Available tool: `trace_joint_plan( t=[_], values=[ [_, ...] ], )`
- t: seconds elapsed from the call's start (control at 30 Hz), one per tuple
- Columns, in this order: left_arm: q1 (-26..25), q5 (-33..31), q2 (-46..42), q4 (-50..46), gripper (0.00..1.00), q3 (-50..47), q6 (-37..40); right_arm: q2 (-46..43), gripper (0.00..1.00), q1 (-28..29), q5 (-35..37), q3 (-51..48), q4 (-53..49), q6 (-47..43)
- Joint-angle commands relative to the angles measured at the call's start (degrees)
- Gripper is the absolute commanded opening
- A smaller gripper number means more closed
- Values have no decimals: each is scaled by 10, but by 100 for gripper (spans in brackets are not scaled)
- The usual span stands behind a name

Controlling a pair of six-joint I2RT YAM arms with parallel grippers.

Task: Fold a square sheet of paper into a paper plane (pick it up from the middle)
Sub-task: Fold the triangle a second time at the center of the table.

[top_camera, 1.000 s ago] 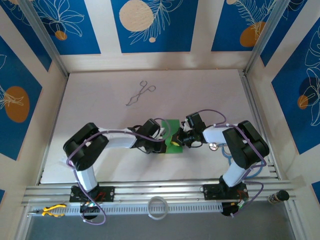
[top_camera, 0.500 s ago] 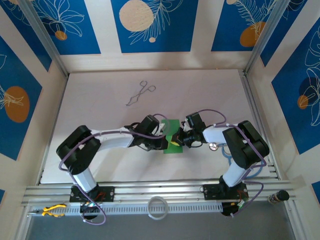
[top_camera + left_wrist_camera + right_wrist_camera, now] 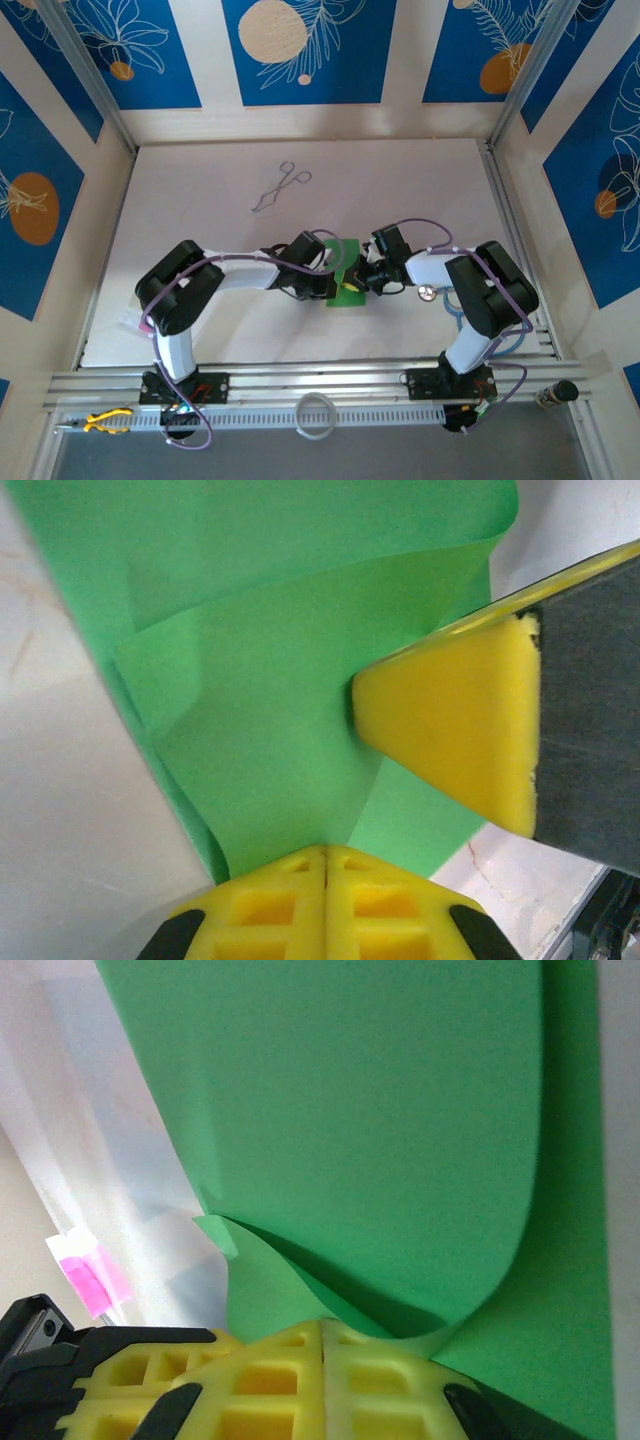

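Note:
The square sheet of paper is bright green and lies partly folded at the table's middle, between both wrists. My left gripper is shut at the sheet's near left edge. In the left wrist view a raised flap of the sheet narrows down into the closed tips of the left gripper. My right gripper is shut, and its yellow fingers push point-first onto the flap. In the right wrist view the sheet curls up and over from the shut tips of the right gripper.
Thin metal forceps lie just left of centre near the back of the white table. A small pink item sits beyond the sheet's edge. A small silver disc lies by the right arm. A white ring and a yellow tool rest on the front rail.
The left arm's elbow swung out to the left and back, and its wrist crept slightly right along the sheet. The right arm held still. Both grippers stayed shut.

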Motion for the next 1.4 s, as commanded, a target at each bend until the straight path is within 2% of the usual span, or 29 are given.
trace_joint_plan(
  t=[0.0,0.27,0.43,0.63,0.83,1.2,1.37],
  values=[
    [3,-17,8,-30,0,-28,7,-6,0,-4,9,11,-43,-10],
    [2,-11,2,-11,0,-72,2,-65,3,-12,24,41,-69,-30],
    [2,-15,3,-19,0,-63,8,-38,3,4,-9,45,-30,-27],
    [2,-19,2,-25,0,-59,9,7,2,19,30,35,-31,-13],
    [2,-18,2,-24,0,-63,13,19,1,-23,15,-6,10,-9],
    [2,-11,6,-8,0,-71,10,20,2,-107,8,-19,54,-44],
    [1,-13,6,-6,0,-72,6,-40,4,-117,-19,-25,61,-51]
  ],
)
